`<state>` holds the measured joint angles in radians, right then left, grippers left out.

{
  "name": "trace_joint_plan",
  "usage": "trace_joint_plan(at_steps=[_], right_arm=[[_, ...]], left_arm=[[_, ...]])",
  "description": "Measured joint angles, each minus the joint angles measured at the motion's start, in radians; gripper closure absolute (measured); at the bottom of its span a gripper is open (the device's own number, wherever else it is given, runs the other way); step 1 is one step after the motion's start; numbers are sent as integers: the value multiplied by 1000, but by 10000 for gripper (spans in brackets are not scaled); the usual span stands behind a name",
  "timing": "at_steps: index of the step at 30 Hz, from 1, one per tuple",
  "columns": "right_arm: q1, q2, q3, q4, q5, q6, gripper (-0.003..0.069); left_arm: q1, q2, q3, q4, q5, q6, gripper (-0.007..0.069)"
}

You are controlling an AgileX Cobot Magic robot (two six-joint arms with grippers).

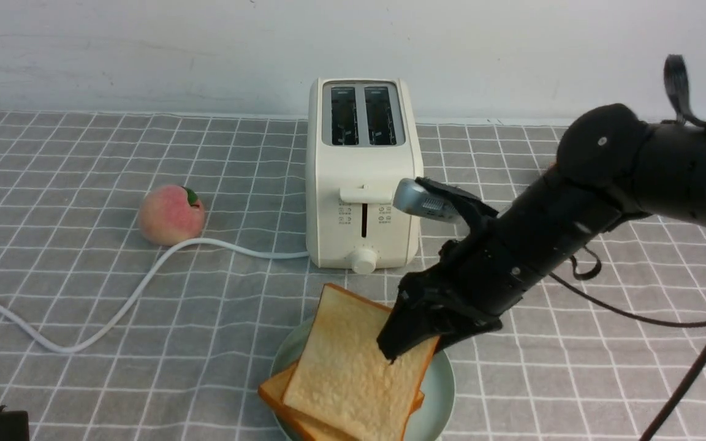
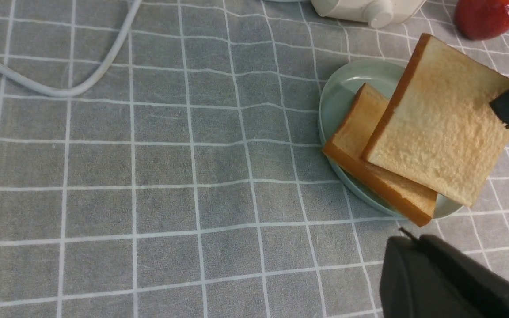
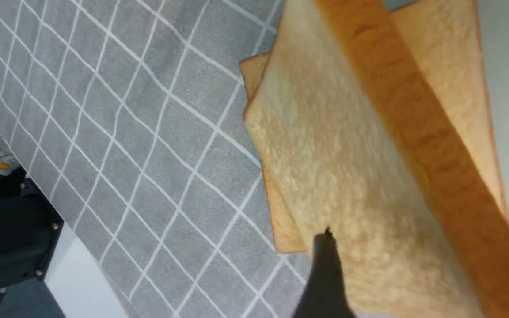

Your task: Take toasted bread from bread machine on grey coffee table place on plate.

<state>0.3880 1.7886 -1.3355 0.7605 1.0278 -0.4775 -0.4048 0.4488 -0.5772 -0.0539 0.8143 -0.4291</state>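
With the toaster [image 1: 362, 177] as landmark, the plate [image 1: 445, 398] sits on its near side, towards the robot, on the grid-clothed bench [image 1: 163, 367]; that short path probably keeps the carry from the slots simple. Both slots show dark with no bread standing in them, and the two slices are at the plate. The lower slice [image 2: 382, 185] lies across it with a corner reaching past the rim, serving as a bed for the upper slice [image 1: 353, 367], which is turned against it and appears tilted rather than flat, one side raised. The right tool [image 1: 413, 349] comes in from the toaster's right side, its fingers apart and straddling the raised edge, one over the pale face and the other beyond the crust. That spread looks meant to free the bread while the lower slice and plate take its weight; whether either finger touches it, I cannot tell. The left tool [image 2: 413, 238] has its fingers together and grips nothing, over the bench on the toaster's near left side, presumably to leave the plate to the other arm. The white cord [image 1: 144, 288] loops out to the toaster's left, well apart from the bread, as does the peach [image 1: 171, 215]. The placing seems nearly finished; the right tool should next back off along the slice, since a sideways brush could slide it off the stack.
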Motion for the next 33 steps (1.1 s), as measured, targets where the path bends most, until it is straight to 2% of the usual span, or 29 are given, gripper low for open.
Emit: trace_joint_plan(at_steps=[3, 6, 10, 11, 13, 15, 19, 24, 29, 31, 32, 33], right_arm=[[-30, -62, -19, -46, 7, 0, 159], [-68, -151, -32, -102, 21, 17, 217], [-105, -305, -33, -188, 45, 92, 392], [-115, -390, -33, -231, 54, 126, 494], [-120, -496, -33, -286, 60, 164, 606], [-121, -606, -33, -342, 59, 195, 663], [-122, -817, 3, -454, -8, 258, 674], [-122, -1210, 221, -673, -221, 400, 666], [-122, -1576, 557, -907, -455, 670, 664], [-122, -1683, 684, -1029, -511, 762, 664], [-122, -1692, 694, -1040, -515, 771, 664], [-122, -1744, 764, -1120, -542, 850, 662]], left_arm=[[0, 0, 0, 0, -4, 0, 638], [0, 0, 0, 0, -33, 0, 638], [0, 0, 0, 0, -78, 0, 638], [0, 0, 0, 0, -104, 0, 638], [0, 0, 0, -1, -132, 0, 638], [0, 0, 0, -1, -159, 0, 638], [0, 0, 0, -2, -224, 0, 638], [0, 0, 0, -2, -316, 0, 638], [0, 0, 0, -2, -388, 0, 638], [0, 0, 0, -2, -408, 0, 638], [0, 0, 0, -2, -410, 0, 638], [0, 0, 0, -2, -422, 0, 638]])
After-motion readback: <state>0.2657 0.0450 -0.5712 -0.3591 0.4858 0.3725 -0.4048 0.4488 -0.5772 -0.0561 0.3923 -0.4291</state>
